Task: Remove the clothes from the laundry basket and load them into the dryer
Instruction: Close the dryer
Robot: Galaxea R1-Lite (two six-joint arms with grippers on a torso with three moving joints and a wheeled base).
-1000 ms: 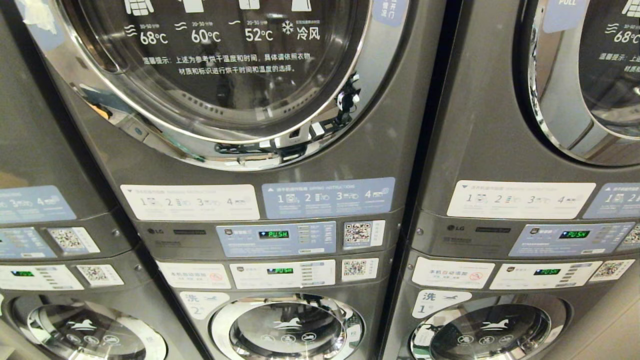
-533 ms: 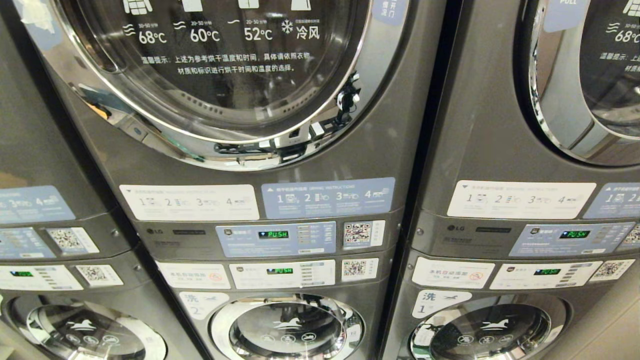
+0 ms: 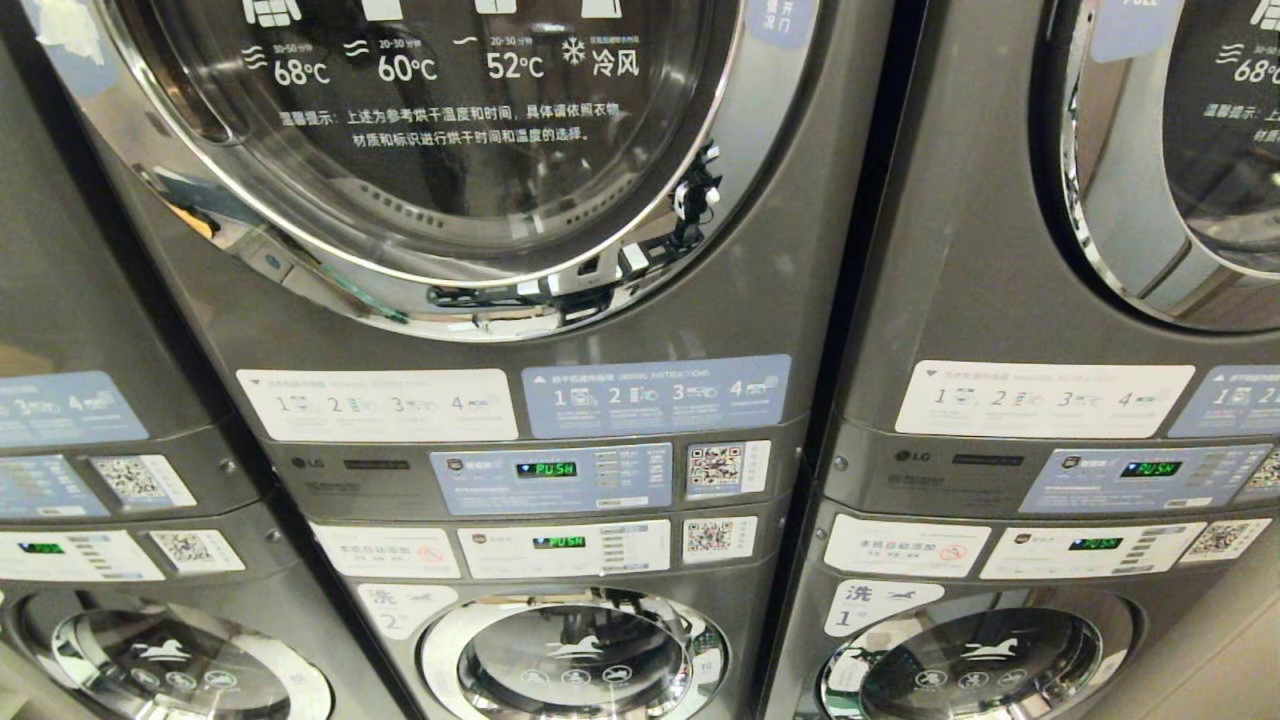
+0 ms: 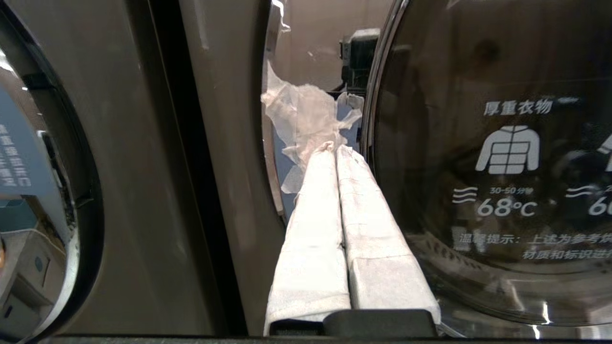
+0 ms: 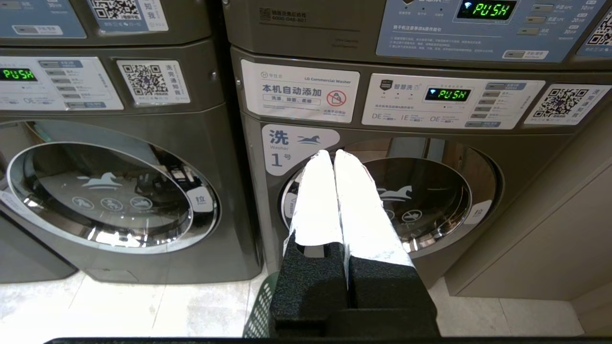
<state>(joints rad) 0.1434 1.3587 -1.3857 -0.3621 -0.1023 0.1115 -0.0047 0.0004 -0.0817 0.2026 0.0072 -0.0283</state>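
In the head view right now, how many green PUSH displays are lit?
5: upper centre display, lower centre display, upper right display, lower right display, and a left display, too small to read. Others may lie outside the frame.

The head view looks forward and slightly down, from close range, at two stacked grey machines: the dryer door fills the upper part, and the control panels and washer doors are below. No arm appears in it.

The left wrist view looks along the closed fingers of the left gripper, very near to the dryer door; the tips are at the door's edge. Both views share this door and its "68°C" text.

The right wrist view looks along the closed right gripper, from farther back and lower, toward the washer door marked "1". The head view shares this washer.
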